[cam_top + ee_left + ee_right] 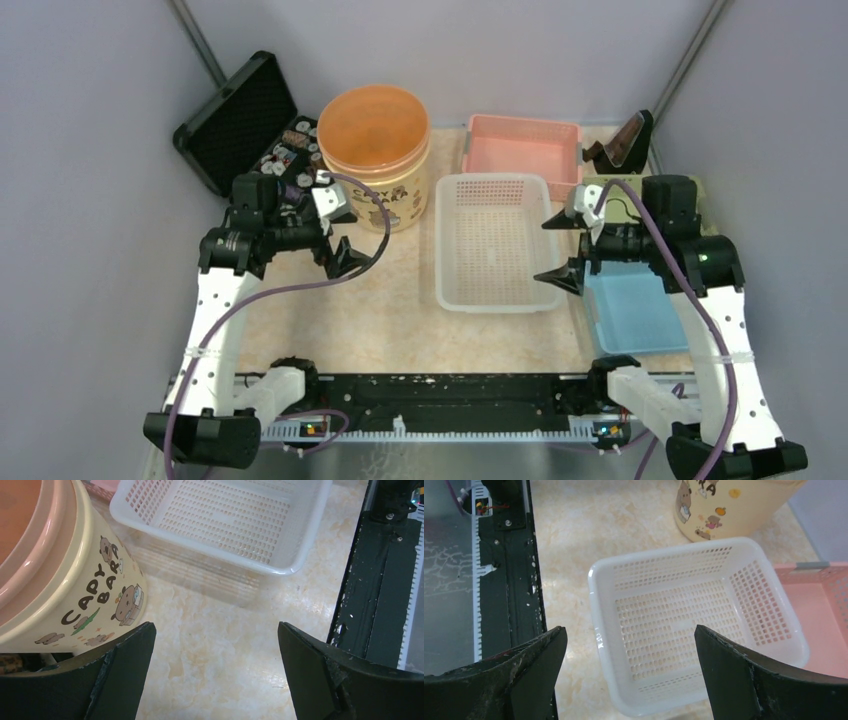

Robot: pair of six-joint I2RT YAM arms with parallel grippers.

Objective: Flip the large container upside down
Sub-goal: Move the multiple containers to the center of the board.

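Note:
The large container point(375, 150) is a cream capybara-print tub with an open orange top, upright at the back left of the table; its side shows in the left wrist view point(60, 580) and the right wrist view point(729, 505). My left gripper point(345, 222) hovers open just in front of the tub, its left finger point(125, 670) close beside the tub's wall, with only bare tabletop between the jaws point(215, 645). My right gripper point(545, 252) is open at the right edge of the white basket, holding nothing point(630, 650).
A white perforated basket point(492, 240) sits mid-table, right of the tub. A pink basket point(522, 145) is behind it, and a blue tray point(635, 310) lies under the right arm. An open black case point(235, 120) with small items stands back left. A dark stand point(625, 145) is back right.

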